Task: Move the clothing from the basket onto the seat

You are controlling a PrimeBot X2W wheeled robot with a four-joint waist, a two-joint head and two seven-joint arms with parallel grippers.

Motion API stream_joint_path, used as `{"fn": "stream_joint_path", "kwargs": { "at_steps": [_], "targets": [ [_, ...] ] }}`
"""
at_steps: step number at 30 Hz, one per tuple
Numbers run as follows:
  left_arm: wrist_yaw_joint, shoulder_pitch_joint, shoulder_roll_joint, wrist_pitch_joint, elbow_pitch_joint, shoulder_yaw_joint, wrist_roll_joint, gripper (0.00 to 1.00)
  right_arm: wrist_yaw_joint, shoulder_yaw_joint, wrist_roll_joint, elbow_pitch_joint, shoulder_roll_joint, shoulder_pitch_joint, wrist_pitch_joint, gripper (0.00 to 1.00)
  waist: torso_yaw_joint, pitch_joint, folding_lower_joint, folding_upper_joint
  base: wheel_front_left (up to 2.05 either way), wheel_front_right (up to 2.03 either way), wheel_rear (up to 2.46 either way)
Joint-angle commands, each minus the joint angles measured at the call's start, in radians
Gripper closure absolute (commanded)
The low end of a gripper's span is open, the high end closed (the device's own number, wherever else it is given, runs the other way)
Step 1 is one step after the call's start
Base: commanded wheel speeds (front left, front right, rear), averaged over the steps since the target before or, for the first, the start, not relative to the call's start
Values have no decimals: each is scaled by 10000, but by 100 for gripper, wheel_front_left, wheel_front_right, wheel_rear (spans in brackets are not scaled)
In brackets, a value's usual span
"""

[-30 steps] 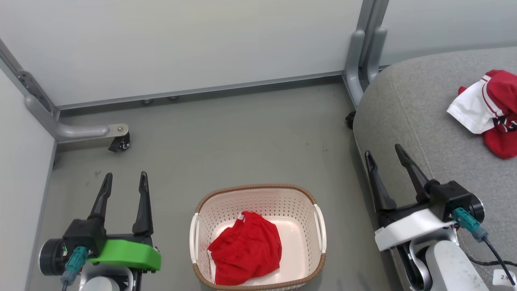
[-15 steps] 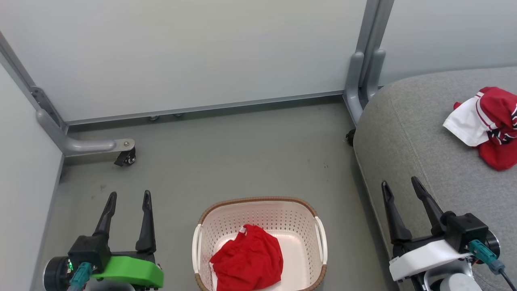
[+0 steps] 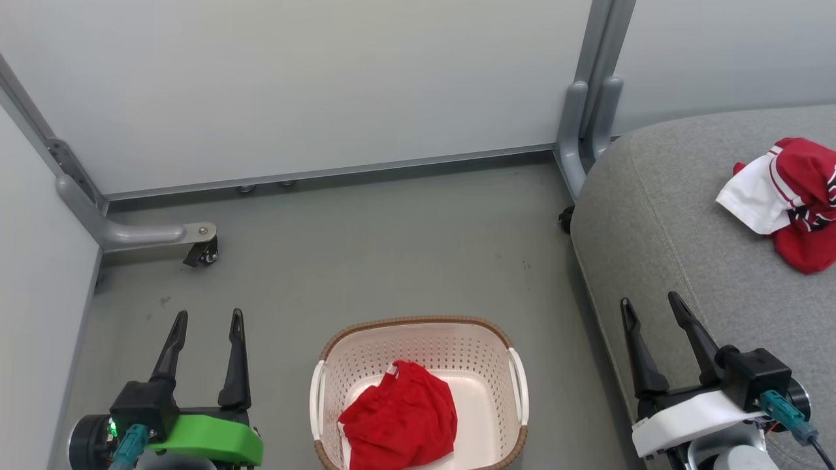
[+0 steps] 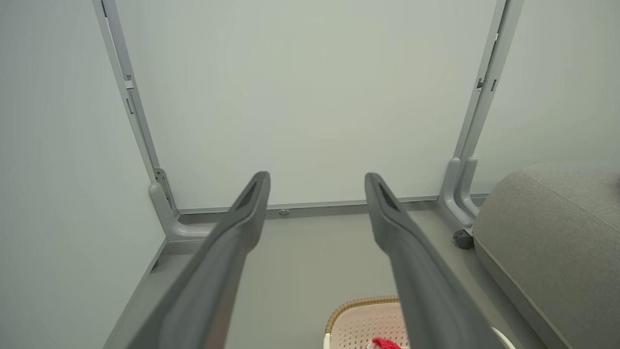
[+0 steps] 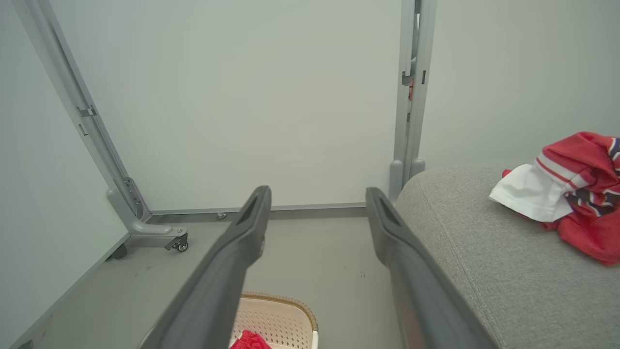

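Note:
Plain red shorts lie crumpled in the cream basket on the floor at the bottom centre. The red-and-white striped jersey rests bunched on the grey seat at the right; the right wrist view has the jersey on the seat too. My left gripper hangs open and empty to the left of the basket. Over the seat's front edge, my right gripper is open and empty as well. The left wrist view catches the basket rim and a red scrap of the shorts.
Pale partition panels close off the back and left, on grey metal feet with castors. A vertical grey post stands at the seat's far corner. Bare grey floor stretches between the panels and the basket.
The head camera has tilted up, so the whole scene sits lower in the picture than a second ago. Both grippers stay open; the right one has drawn back slightly. The garments have not moved.

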Motion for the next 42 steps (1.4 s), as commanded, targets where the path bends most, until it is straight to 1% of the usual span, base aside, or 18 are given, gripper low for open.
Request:
{"fn": "stream_joint_path", "kwargs": {
  "at_steps": [1, 16, 21, 27, 30, 34, 42],
  "targets": [
    [-50, 118, -30, 8, 2, 49, 87, 0, -7, 7, 69, 40, -32, 25, -2, 0, -14, 0, 1, 0, 0, 0, 0],
    [-133, -100, -52, 6, 72, 125, 192, 0, -7, 72, 89, 109, -31, -125, -2, 0, -169, 105, 1, 0, 0, 0, 0],
    [-171, -506, 144, 8, 170, -137, 364, 0, -7, 165, 111, 1, -33, -277, -2, 0, -337, 252, 1, 0, 0, 0, 0],
    [-206, -1515, 497, 8, 454, -823, 367, 0, -7, 219, -124, -415, -33, -825, -2, 0, -859, 979, 1, 0, 0, 0, 0],
    [-209, -2209, 725, 6, 729, -1432, 195, 0, -7, 170, -161, -631, -30, -1239, -2, 0, -1187, 1521, 1, 0, 0, 0, 0],
    [-213, -3090, 1105, 8, 1401, -2220, -187, 0, -7, 334, -150, -896, -30, -1881, -2, 0, -1715, 2384, 1, 0, 0, 0, 0],
    [-216, -4995, 1953, 6, 2986, -3903, -604, 0, -7, 539, -5, -1510, -25, -3368, -2, 0, -2725, 4218, 1, 0, 0, 0, 0]
  ]
}}
